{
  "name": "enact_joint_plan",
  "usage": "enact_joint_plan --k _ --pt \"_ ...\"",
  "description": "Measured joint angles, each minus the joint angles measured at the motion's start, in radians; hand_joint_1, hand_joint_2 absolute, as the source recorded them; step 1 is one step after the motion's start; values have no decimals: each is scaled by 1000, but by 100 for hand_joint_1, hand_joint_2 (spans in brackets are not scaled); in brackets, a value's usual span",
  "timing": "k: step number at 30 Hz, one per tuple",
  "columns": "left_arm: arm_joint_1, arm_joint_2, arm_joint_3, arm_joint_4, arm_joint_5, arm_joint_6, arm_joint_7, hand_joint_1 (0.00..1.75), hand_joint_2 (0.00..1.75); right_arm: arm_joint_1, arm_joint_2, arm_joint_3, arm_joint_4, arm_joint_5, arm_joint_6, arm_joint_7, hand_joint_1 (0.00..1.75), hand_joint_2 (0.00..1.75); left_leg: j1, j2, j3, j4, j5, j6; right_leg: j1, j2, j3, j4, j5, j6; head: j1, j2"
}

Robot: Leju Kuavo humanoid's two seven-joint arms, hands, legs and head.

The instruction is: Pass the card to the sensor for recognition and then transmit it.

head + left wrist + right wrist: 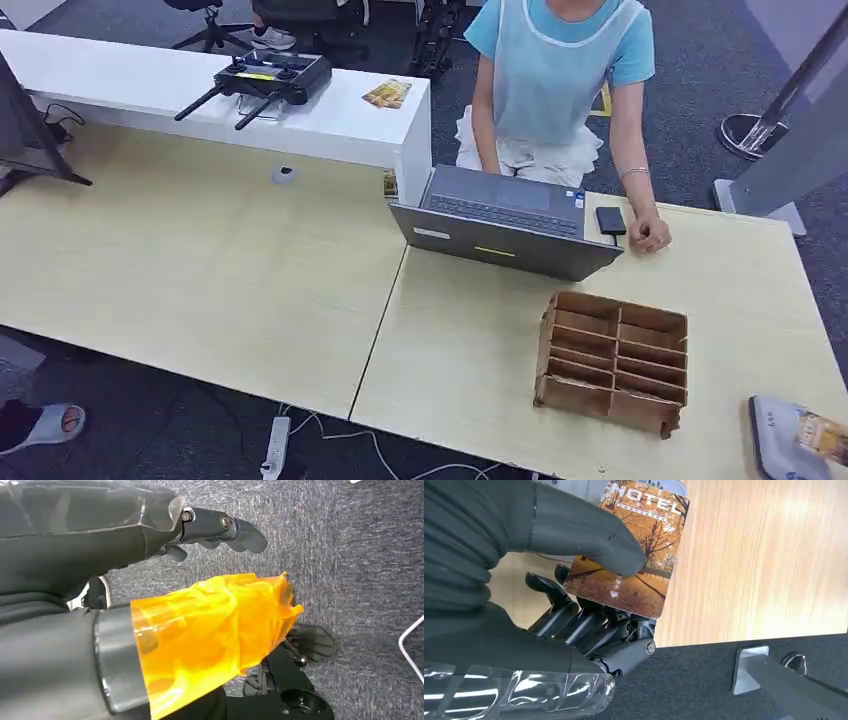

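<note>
From above, the card (pixel 826 436) sits over the grey sensor (pixel 775 432) at the near right corner of the table (pixel 250 270), beside the cardboard organizer (pixel 612 360). The right wrist view shows what that one cannot — the right hand (pixel 589 595) grips the card (pixel 636 555), thumb pressed on its printed face, dark fingers (pixel 574 622) underneath. The left hand (pixel 200 600) hangs over grey carpet (pixel 360 555), fingers (pixel 225 530) stretched apart from the orange-wrapped thumb, holding nothing. A person (pixel 560 70) sits at a laptop (pixel 505 220) — one hand by a small black box.
</note>
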Motion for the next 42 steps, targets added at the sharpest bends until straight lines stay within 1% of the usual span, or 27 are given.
enact_joint_plan --k 22,29,42 --pt "0 0 0 0 -2 -3 0 0 0 -2 -11 42 35 15 14 -2 175 175 0 0 0 0 0 0 0 0 0 0 0 0 0 0" --pt "0 0 0 0 0 -3 0 0 0 -11 -13 51 40 60 -37 13 175 175 0 0 -1 0 0 0 0 0 0 0 0 0 0 0" --pt "0 0 1 0 2 -1 0 0 0 -45 -13 56 48 81 -57 18 175 175 0 0 0 0 0 0 0 0 0 0 0 0 0 0"
